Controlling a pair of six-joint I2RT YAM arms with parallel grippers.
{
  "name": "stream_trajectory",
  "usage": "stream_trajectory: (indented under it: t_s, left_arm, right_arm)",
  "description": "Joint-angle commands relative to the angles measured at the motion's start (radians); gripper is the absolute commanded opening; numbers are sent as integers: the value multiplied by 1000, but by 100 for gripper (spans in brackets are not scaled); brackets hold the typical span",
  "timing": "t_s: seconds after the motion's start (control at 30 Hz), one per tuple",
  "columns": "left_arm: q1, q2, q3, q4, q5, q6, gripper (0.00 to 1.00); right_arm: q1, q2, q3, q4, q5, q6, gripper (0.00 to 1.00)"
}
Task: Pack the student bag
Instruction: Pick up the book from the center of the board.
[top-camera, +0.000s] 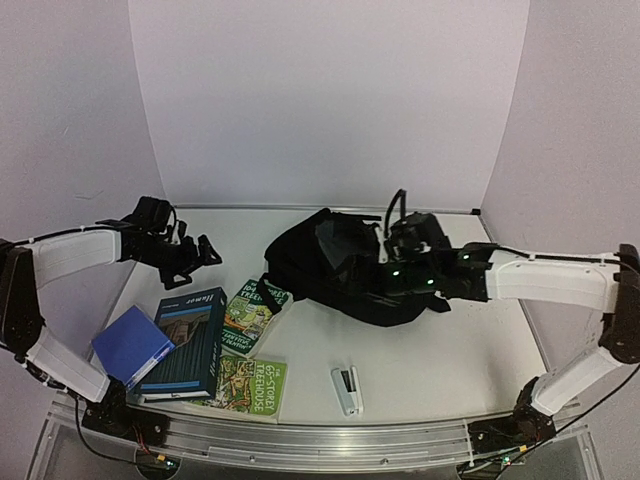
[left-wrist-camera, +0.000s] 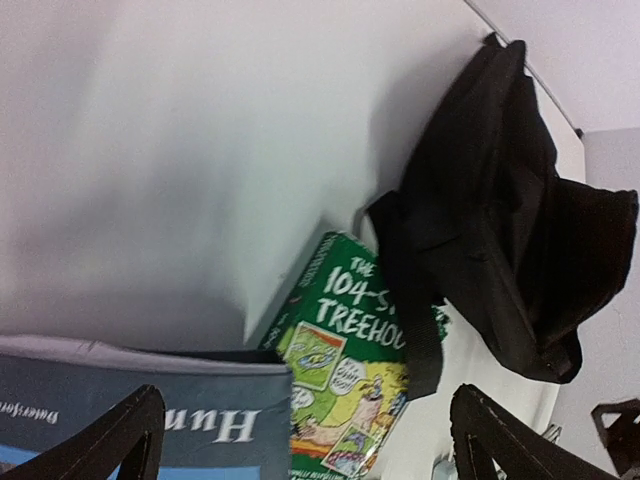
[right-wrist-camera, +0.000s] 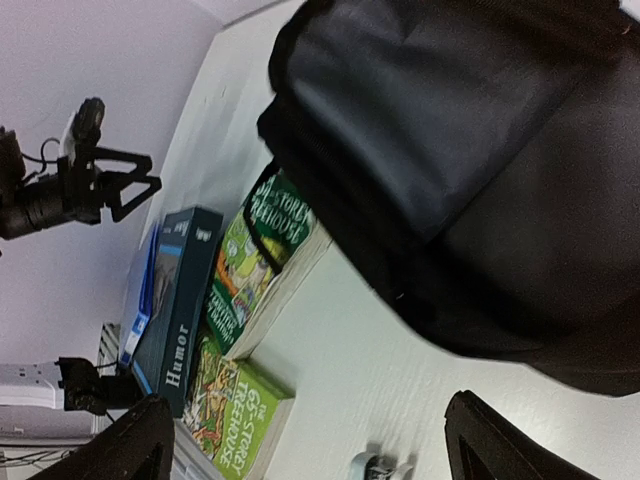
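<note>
The black student bag (top-camera: 325, 262) lies slumped on its side at the far middle of the white table (top-camera: 450, 350), one strap trailing toward the books at its left. The right arm reaches in from the right, and the right gripper (right-wrist-camera: 305, 412) hangs over the bag's near edge. Its fingers (right-wrist-camera: 140, 445) are spread wide with nothing between them. From above, dark gripper against dark fabric, it is hard to say whether any part of it touches the bag.

On the left, the left gripper (top-camera: 198, 264) hovers above the table, just beyond the far end of a dark-blue book titled "Humor" (top-camera: 185, 340). Its jaws are also parted and empty, and its wrist camera looks down past that book's cover.

Just right of the "Humor" book lies a green "104-Storey Treehouse" paperback (top-camera: 252, 313), its far corner tucked under the bag's strap. Nearer the arms, a second green paperback (top-camera: 250, 385), a "65-Storey Treehouse", lies flat beside the blue book's near end. A flat blue item (top-camera: 130, 345) rests tilted against the "Humor" book's left side. A small white-and-grey stapler (top-camera: 347, 390) sits alone on the table's near middle, well apart from the bag.
</note>
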Motion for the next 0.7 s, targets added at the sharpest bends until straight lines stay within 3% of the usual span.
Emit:
stream_trajectory:
  t_s: [0.0, 0.27, 0.67]
  left_arm:
    - [93, -149, -99, -22, 2, -91, 100]
    - [245, -236, -321, 89, 75, -162, 100]
    - [264, -280, -410, 84, -37, -137, 100]
  right_arm:
    - [158, 201, 127, 189, 47, 122, 88]
    - [317, 543, 391, 300, 14, 184, 83]
    - [377, 825, 595, 309, -54, 245, 79]
